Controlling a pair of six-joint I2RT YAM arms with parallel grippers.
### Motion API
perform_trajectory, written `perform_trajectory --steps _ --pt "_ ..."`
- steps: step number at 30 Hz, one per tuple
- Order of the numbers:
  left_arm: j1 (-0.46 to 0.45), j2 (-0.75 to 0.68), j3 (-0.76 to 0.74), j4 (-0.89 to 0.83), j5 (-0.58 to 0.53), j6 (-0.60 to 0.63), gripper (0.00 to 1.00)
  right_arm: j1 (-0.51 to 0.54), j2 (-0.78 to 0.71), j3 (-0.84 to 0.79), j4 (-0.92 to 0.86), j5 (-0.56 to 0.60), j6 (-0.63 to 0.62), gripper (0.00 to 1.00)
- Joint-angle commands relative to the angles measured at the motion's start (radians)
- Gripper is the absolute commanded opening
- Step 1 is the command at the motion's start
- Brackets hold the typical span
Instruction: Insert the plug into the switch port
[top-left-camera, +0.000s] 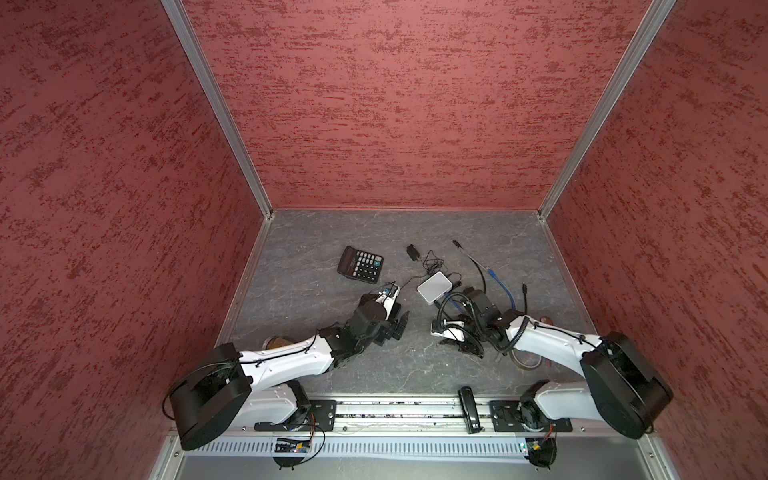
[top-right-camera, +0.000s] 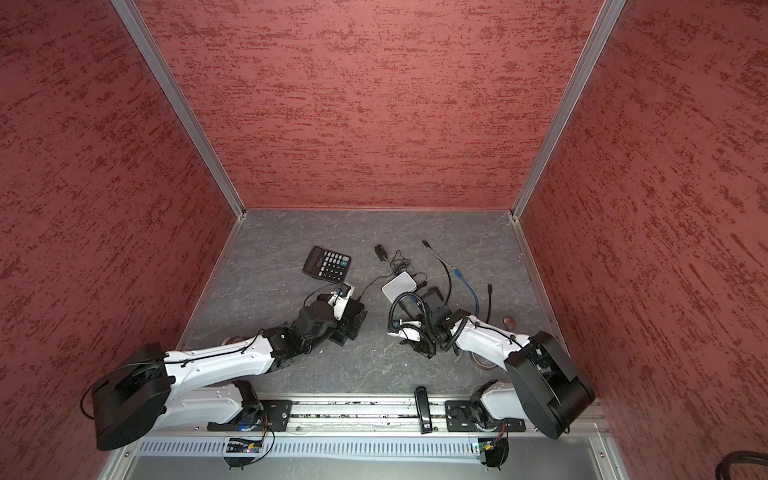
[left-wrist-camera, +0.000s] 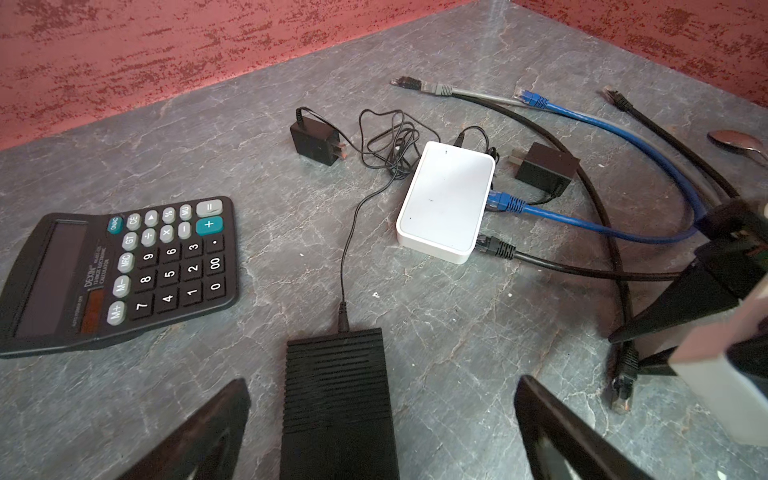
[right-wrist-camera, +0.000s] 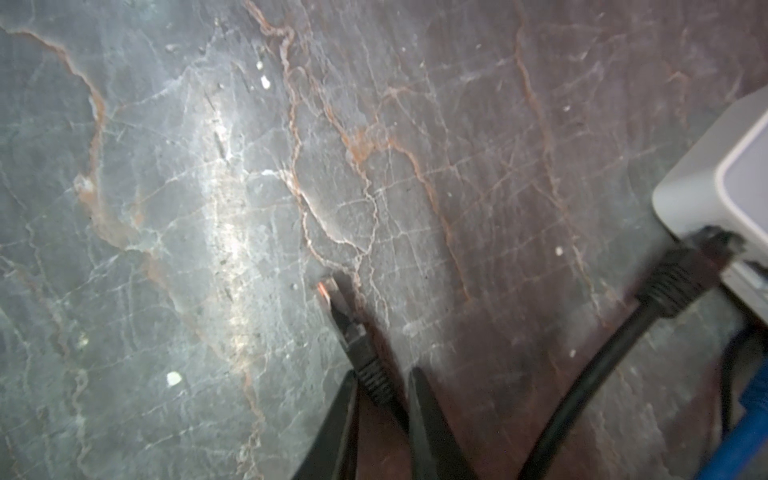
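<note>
The white switch (top-left-camera: 434, 288) (left-wrist-camera: 446, 199) lies mid-table with a blue plug (left-wrist-camera: 505, 203) and a black plug (left-wrist-camera: 496, 247) seated in its side ports. A loose black plug (right-wrist-camera: 345, 320) rests tip-down on the table in front of the switch (right-wrist-camera: 715, 178). My right gripper (right-wrist-camera: 382, 374) (top-left-camera: 451, 344) is closing on its ribbed boot, just behind the connector. To the left of the switch my left gripper (left-wrist-camera: 384, 384) (top-left-camera: 400, 326) hangs wide open over a black ribbed box (left-wrist-camera: 338, 395), holding nothing.
A calculator (top-left-camera: 360, 264) lies at the back left. Two black power adapters (left-wrist-camera: 316, 141) (left-wrist-camera: 544, 168) and tangled thin wire sit by the switch. Loose cable ends (left-wrist-camera: 415, 83) (left-wrist-camera: 532, 98) (left-wrist-camera: 619, 99) trail toward the back right, near a spoon (left-wrist-camera: 735, 141). A tape roll (top-left-camera: 528, 359) lies under the right arm.
</note>
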Motion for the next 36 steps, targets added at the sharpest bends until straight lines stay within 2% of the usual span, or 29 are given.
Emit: perform_trajectory --steps 1,6,13,17,23,29,36 --pt "-0.01 -0.03 -0.029 0.057 0.012 0.06 1.0 -0.002 0.012 0.022 0.011 -0.06 -0.013 0.15" --pt "-0.021 -0.103 -0.062 0.065 0.015 0.135 1.0 -0.002 0.003 0.04 0.054 -0.101 -0.007 0.08" --pt "-0.021 -0.232 -0.108 0.062 0.034 0.231 1.0 -0.005 0.039 0.082 0.102 -0.15 0.018 0.04" --pt "-0.032 -0.272 -0.119 0.048 0.025 0.337 1.0 -0.009 0.08 0.129 0.096 -0.17 0.059 0.03" --pt "-0.048 -0.287 -0.114 0.06 0.004 0.49 1.0 -0.026 0.097 0.183 0.033 -0.206 0.051 0.02" --pt "-0.049 -0.29 -0.141 0.155 0.097 0.667 1.0 -0.045 0.094 0.232 -0.022 -0.236 0.044 0.02" --pt "-0.025 -0.244 -0.109 0.173 0.099 0.763 1.0 -0.073 0.097 0.248 -0.059 -0.249 0.021 0.01"
